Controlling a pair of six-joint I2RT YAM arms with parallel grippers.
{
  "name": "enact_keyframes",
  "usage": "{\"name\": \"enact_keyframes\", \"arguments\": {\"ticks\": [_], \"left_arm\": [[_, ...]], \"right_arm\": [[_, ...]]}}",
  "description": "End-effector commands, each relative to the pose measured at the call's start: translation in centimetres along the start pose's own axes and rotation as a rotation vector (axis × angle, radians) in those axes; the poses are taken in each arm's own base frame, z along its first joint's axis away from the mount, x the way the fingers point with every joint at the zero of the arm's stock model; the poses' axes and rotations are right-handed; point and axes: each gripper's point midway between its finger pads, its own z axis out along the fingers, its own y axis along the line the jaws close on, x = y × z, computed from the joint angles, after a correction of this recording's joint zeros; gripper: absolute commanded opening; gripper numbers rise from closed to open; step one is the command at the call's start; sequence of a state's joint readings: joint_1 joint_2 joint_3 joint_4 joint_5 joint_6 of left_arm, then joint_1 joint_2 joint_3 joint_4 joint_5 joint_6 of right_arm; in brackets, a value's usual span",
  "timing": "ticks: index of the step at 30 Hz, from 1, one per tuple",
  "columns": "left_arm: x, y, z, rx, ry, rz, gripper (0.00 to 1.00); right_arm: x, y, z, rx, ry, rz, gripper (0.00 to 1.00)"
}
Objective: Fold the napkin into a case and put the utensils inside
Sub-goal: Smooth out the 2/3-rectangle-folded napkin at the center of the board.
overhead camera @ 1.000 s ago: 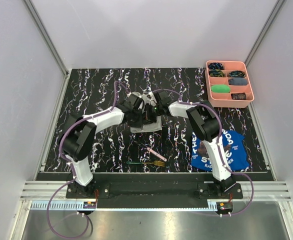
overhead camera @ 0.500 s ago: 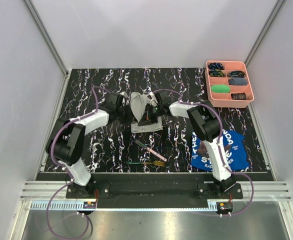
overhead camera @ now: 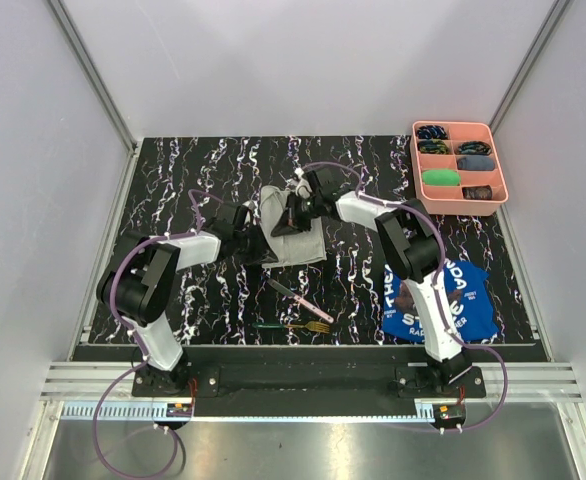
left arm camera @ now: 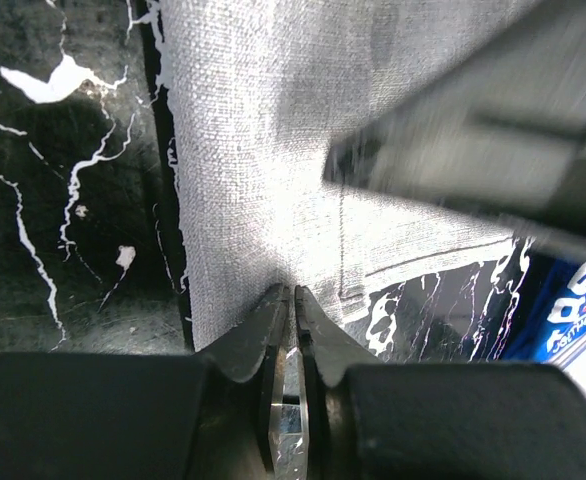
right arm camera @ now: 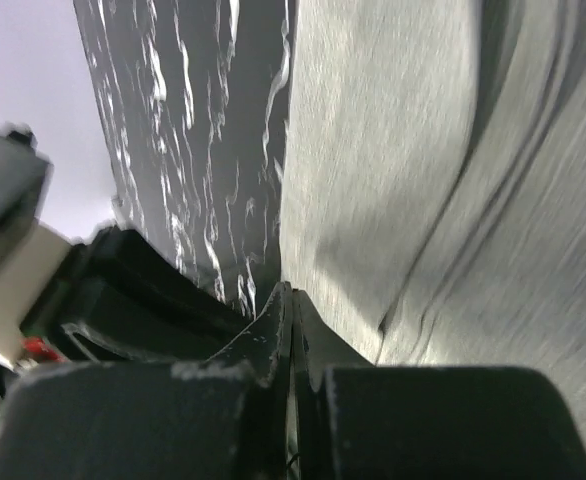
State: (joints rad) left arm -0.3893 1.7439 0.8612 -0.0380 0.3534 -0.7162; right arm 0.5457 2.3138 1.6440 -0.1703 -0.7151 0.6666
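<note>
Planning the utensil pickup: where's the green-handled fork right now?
Top view: the fork lies near the front edge of the table, about centre, just in front of the pink-handled knife and left of the blue printed cloth.

A second ago both arms met over the middle of the worktop (overhead camera: 173, 170), with the napkin (overhead camera: 301, 245) spread beneath them. Since then the left gripper (overhead camera: 252, 233) has swung out to its own side and come back lower, to the cloth's left edge. Its jaws now stand almost together there and seem to pinch the hem, though the wrist view is too close to be sure. The right gripper (overhead camera: 295, 205) has drawn away from the arm bases, toward the far side. The napkin has kept about the same size through these moves and reaches about as far back as before.
</note>
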Motion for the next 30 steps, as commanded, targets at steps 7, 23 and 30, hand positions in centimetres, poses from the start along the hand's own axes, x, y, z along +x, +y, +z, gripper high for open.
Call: {"name": "enact_keyframes", "arguments": {"ticks": [7, 23, 30], "left_arm": [[-0.3, 0.4, 0.2, -0.01, -0.022, 0.024, 0.15], [-0.2, 0.1, 0.7, 0.005, -0.004, 0.005, 0.15], [-0.3, -0.2, 0.3, 0.012, -0.01, 0.005, 0.15]], "right_arm": [[-5.9, -6.1, -0.2, 0.119, -0.099, -0.006, 0.0], [-13.4, -3.5, -0.2, 0.027, -0.217, -0.061, 0.04], [-15.9, -5.2, 0.0, 0.062, -0.262, -0.035, 0.05]]}}
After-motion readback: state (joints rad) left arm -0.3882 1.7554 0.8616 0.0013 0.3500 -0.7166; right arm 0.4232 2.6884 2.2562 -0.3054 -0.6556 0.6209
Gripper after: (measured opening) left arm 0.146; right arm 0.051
